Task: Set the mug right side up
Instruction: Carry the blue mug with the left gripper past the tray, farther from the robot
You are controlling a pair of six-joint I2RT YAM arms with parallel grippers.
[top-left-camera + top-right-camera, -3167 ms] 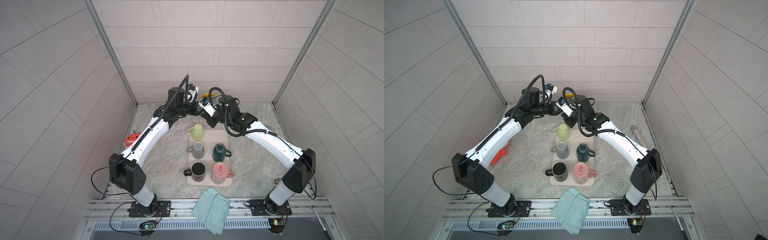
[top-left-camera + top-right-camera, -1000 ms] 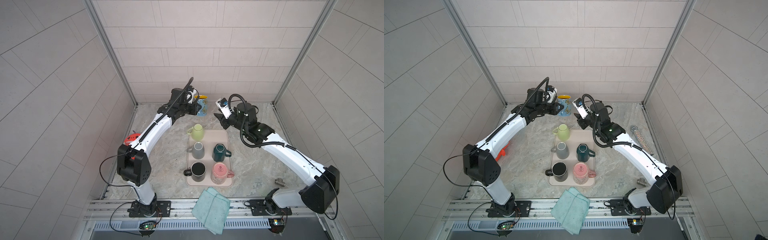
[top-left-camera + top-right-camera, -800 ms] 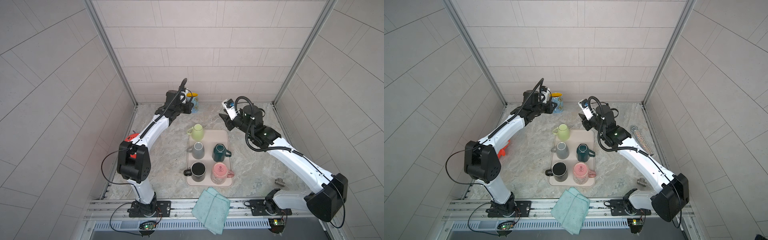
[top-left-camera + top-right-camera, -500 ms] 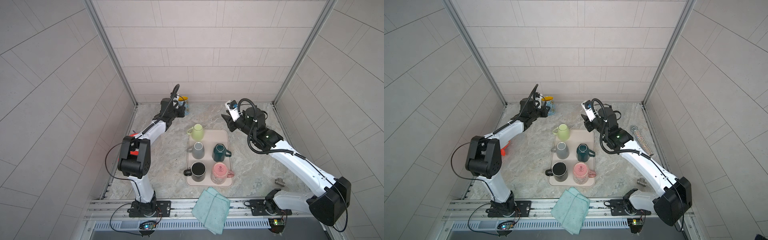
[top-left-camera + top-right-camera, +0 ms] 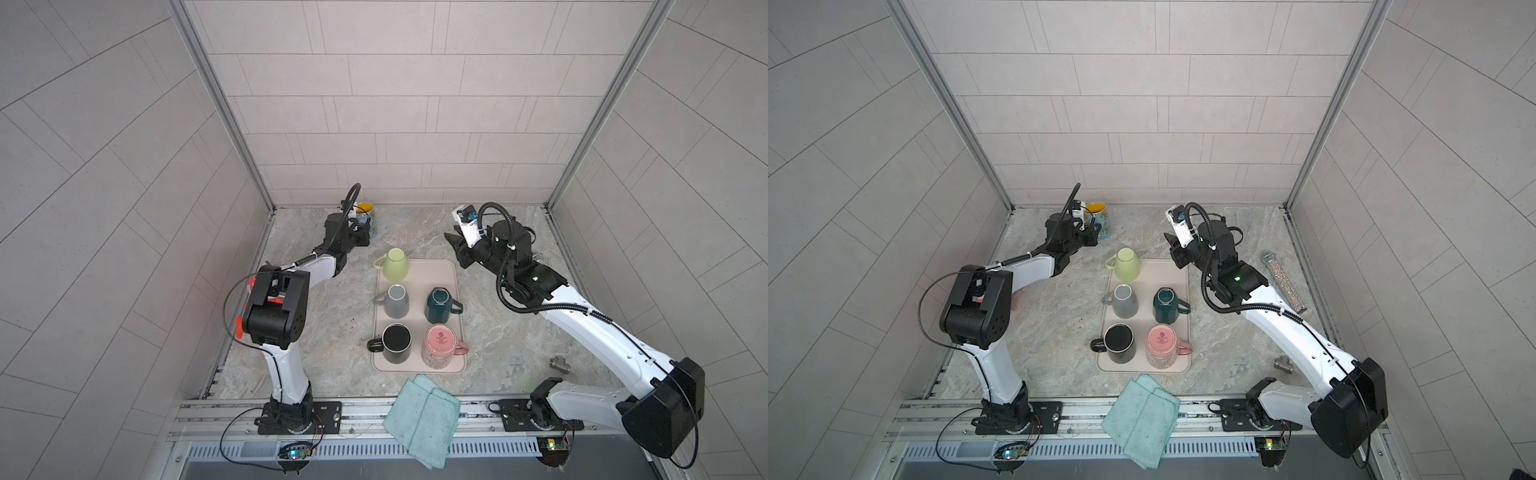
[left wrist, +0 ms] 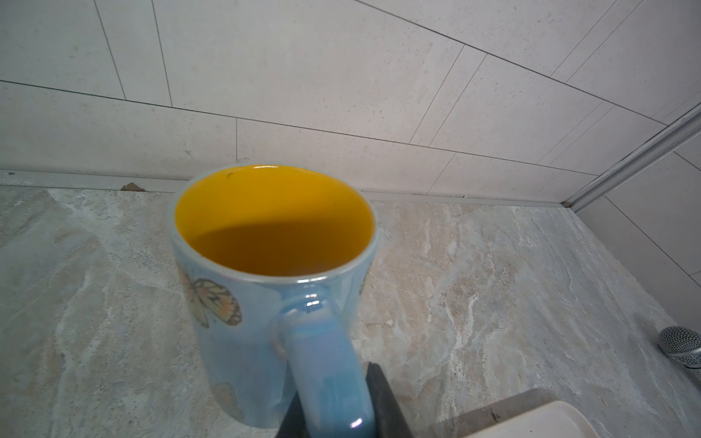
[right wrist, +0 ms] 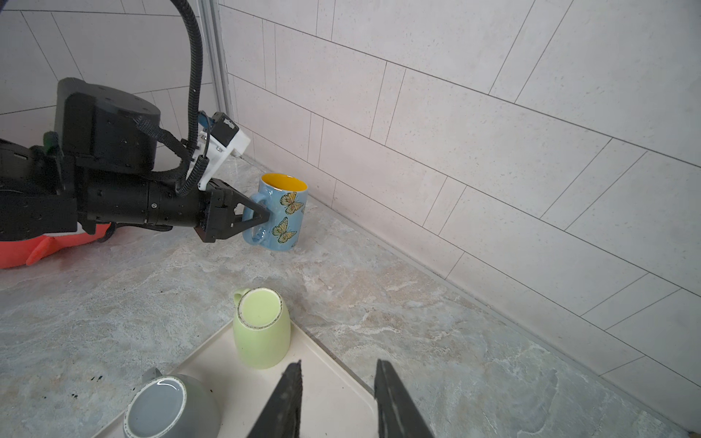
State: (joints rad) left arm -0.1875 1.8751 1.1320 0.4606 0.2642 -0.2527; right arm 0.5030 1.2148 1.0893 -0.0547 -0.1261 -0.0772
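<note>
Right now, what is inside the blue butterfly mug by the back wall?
Inside the blue butterfly mug only its yellow inner wall shows, with no contents visible. Its floor is hidden by the near rim and shadow.

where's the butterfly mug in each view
In a top view: butterfly mug at the far end, left of centre.
In a top view: same spot.
Left wrist: fills the middle, handle nearest.
Right wrist: mid-frame, left gripper on its handle.
Shared landmark: back wall behind it.
</note>
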